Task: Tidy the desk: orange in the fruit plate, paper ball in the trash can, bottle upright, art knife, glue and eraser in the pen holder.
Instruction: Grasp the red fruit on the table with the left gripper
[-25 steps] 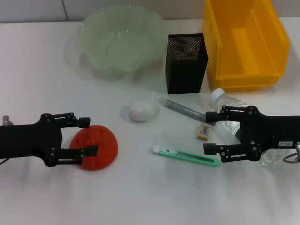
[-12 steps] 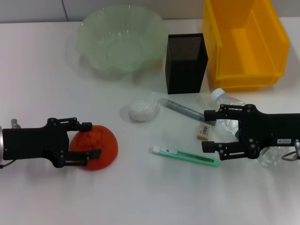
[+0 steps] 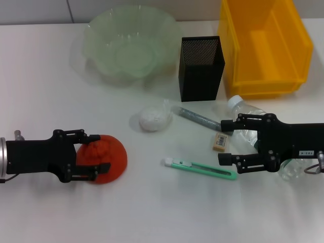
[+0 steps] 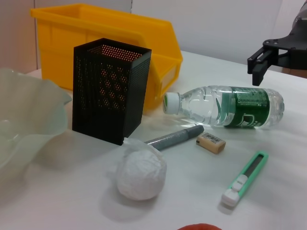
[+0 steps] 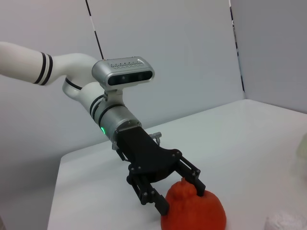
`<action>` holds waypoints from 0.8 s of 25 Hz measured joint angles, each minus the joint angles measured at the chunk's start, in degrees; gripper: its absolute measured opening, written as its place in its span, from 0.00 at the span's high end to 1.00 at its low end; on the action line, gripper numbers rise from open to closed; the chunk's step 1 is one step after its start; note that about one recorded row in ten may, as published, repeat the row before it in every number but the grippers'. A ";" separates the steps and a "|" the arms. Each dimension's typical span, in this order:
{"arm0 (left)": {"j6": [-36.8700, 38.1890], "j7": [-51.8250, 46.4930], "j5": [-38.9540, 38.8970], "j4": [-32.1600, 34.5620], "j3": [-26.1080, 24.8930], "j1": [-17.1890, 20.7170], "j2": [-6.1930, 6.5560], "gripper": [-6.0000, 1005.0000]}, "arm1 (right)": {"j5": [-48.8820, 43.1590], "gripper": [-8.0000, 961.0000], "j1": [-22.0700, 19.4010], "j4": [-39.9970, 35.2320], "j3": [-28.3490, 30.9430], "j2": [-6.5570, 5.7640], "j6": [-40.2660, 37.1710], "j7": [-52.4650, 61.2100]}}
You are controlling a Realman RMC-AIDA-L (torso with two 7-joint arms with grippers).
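Observation:
The orange point(image 3: 107, 159) lies at the front left; my left gripper point(image 3: 100, 152) is open with one finger on each side of it, as the right wrist view shows for the orange point(image 5: 194, 211) and the gripper point(image 5: 178, 190). The lying clear bottle point(image 3: 250, 132) is partly under my open right gripper point(image 3: 224, 143), which hovers near the eraser point(image 3: 219, 142). The paper ball point(image 3: 154, 118), grey glue stick point(image 3: 197, 117) and green art knife point(image 3: 200, 169) lie mid-table. The left wrist view shows the bottle point(image 4: 230, 106), paper ball point(image 4: 141, 175), glue stick point(image 4: 175, 137), eraser point(image 4: 211, 142) and knife point(image 4: 244, 177).
A pale green fruit plate point(image 3: 96, 35) stands at the back, the black mesh pen holder point(image 3: 201, 68) to its right, and a yellow bin point(image 3: 263, 76) at the back right. All three are empty.
My left gripper has slid further over the orange and has moved lower around it. The right gripper has stayed in place. The objects have not moved.

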 joint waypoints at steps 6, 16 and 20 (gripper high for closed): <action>-0.05 0.04 0.05 0.01 -0.05 0.00 0.00 0.23 | -0.05 0.14 0.05 0.00 0.00 0.00 0.02 0.04; -2.43 -0.13 3.71 2.64 -0.20 0.00 -1.58 0.37 | -0.08 0.14 0.20 0.00 0.00 0.00 -0.01 0.30; -2.21 -0.41 3.97 2.90 -0.46 0.00 -1.94 0.57 | -0.08 0.14 0.25 0.00 0.00 0.00 -0.02 0.49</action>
